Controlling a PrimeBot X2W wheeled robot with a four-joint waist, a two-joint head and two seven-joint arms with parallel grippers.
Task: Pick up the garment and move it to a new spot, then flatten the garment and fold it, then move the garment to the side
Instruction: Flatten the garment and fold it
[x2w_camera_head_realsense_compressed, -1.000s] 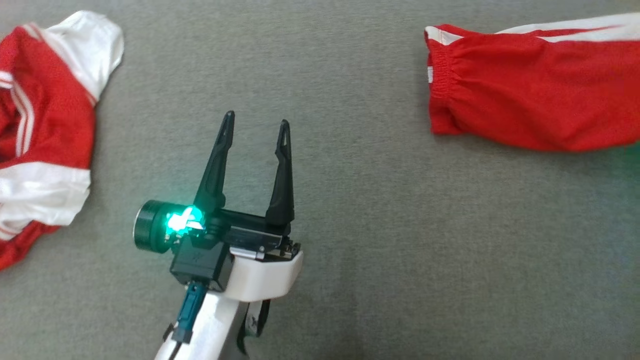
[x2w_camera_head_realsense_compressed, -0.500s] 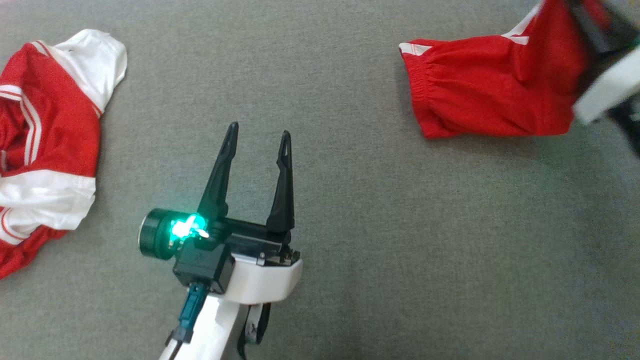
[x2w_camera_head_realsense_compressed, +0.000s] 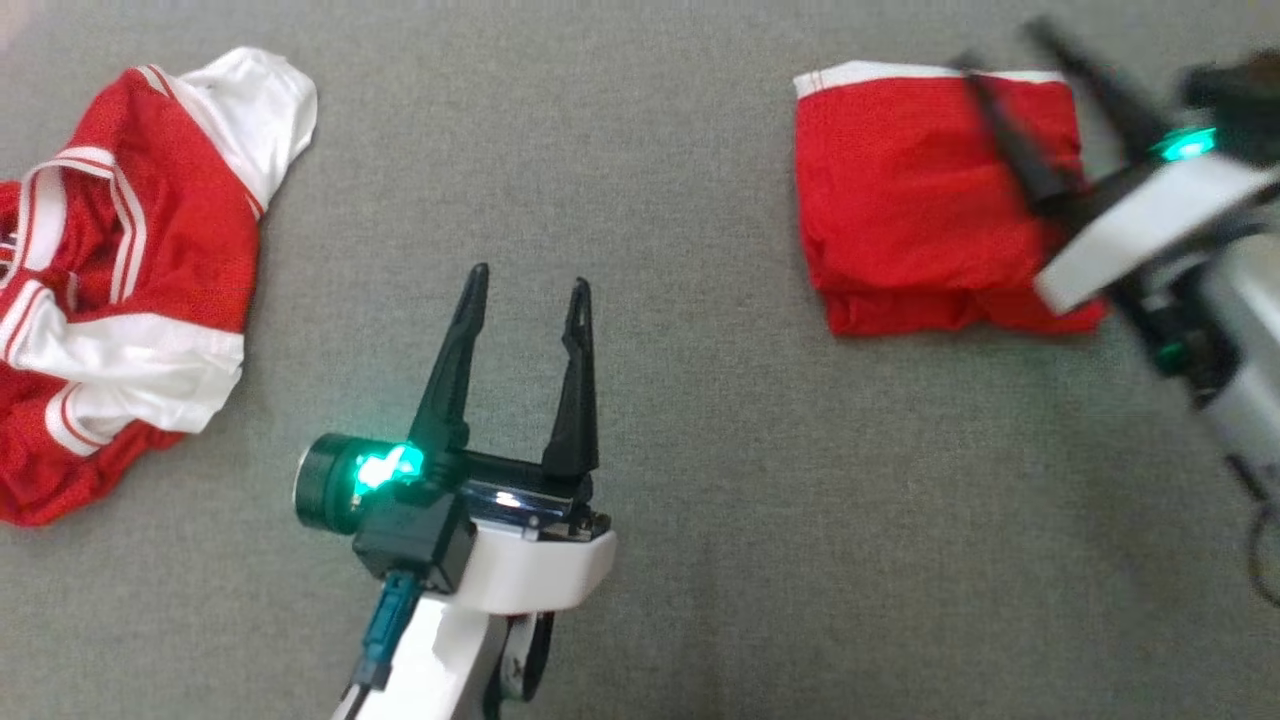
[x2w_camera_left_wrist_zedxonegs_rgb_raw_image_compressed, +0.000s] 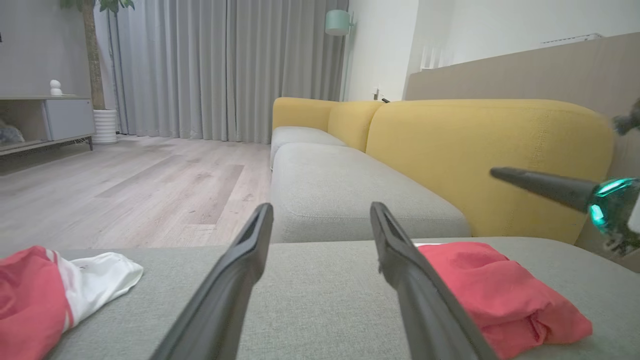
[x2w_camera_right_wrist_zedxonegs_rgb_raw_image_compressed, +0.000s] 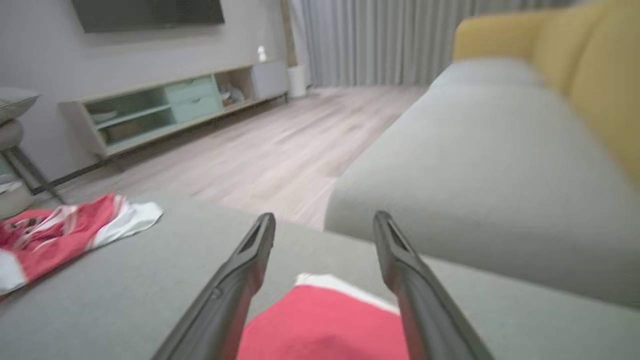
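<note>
**Two grippers spread wide, one garment folded on the cushion**

Folded into a compact red block, white band along the far edge: the garment (x2w_camera_head_realsense_compressed: 910, 200), lying flat on the grey cushion (x2w_camera_head_realsense_compressed: 700, 450), toward the cushion's right side in the head view. Near edge layered and slightly rumpled in the left wrist view.

On the cushion's left side, well apart from the garment: a crumpled red-and-white jersey (x2w_camera_head_realsense_compressed: 150, 260), bunched up, a white panel at its far end.

Above the cushion's middle, toward its near edge: the left gripper (x2w_camera_head_realsense_compressed: 529, 278), fingers parted, nothing between them, clear of both pieces of cloth. Green light (x2w_camera_head_realsense_compressed: 385, 468) glowing at the wrist. Fingertips aimed at the cushion's far edge.

Over the cushion's right side: the right gripper (x2w_camera_head_realsense_compressed: 1000, 45), blurred in the head view, fingers parted there and in the right wrist view, nothing pinched between them. One finger drawn across the garment's right part in the head view; red fabric low between the fingers in the right wrist view. Contact with the fabric: impossible to tell.

Beyond the cushion in the left wrist view: a second grey seat (x2w_camera_left_wrist_zedxonegs_rgb_raw_image_compressed: 340, 195), a yellow backrest (x2w_camera_left_wrist_zedxonegs_rgb_raw_image_compressed: 480, 150), pale wood floor (x2w_camera_left_wrist_zedxonegs_rgb_raw_image_compressed: 125, 190), grey curtains (x2w_camera_left_wrist_zedxonegs_rgb_raw_image_compressed: 200, 65).
</note>
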